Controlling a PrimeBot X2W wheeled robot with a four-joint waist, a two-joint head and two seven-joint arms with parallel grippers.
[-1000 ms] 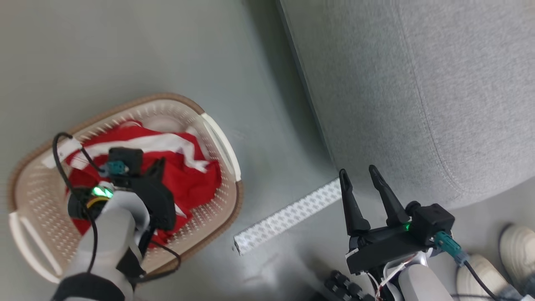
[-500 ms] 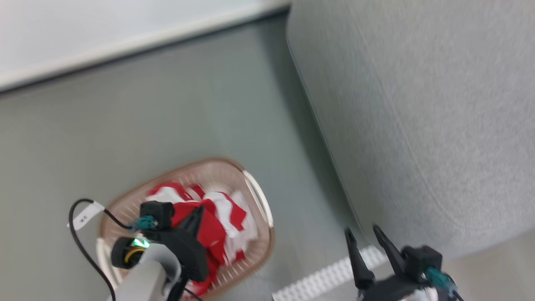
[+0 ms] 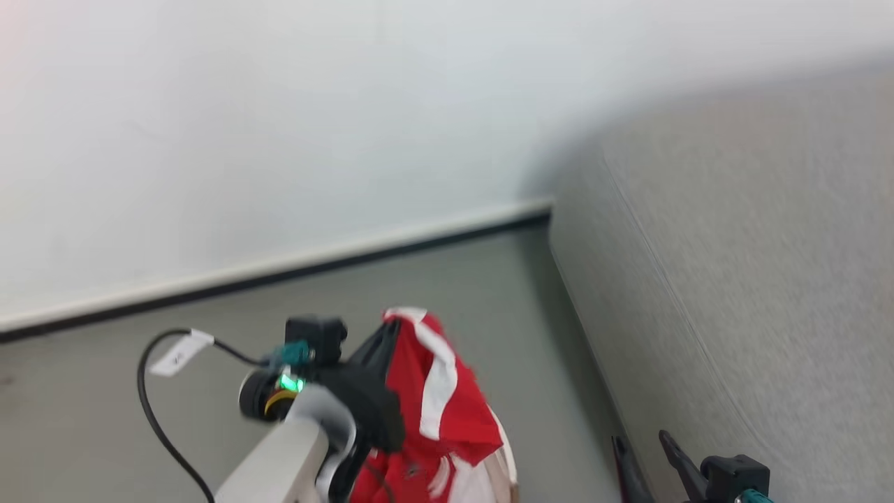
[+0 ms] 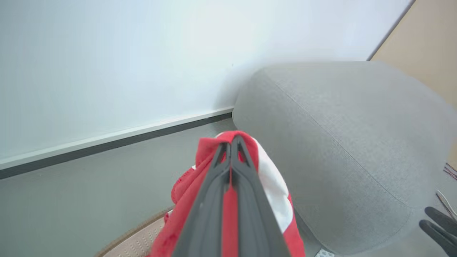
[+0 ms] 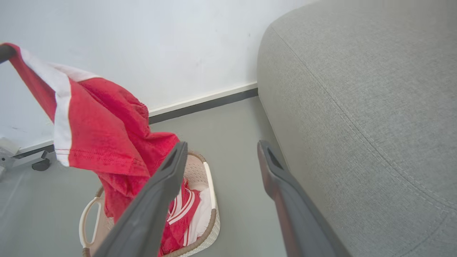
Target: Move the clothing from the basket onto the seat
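— White wall (image 3: 279, 140) and grey floor (image 3: 454, 279) fill the background. What is the left gripper (image 4: 231, 146) doing?
— Its jaws are pressed together on a red piece of the clothing (image 5: 103, 132) with a white band. The cloth hangs in the air above the basket (image 5: 213, 217). The pale forearm slants up from below, and the gripper points toward the wall.
— And the right gripper (image 5: 222, 146)?
— Its jaws are spread wide and hold nothing. It sits low beside the grey seat (image 5: 357, 89). More red and white clothing lies in the basket, on the floor near the seat.
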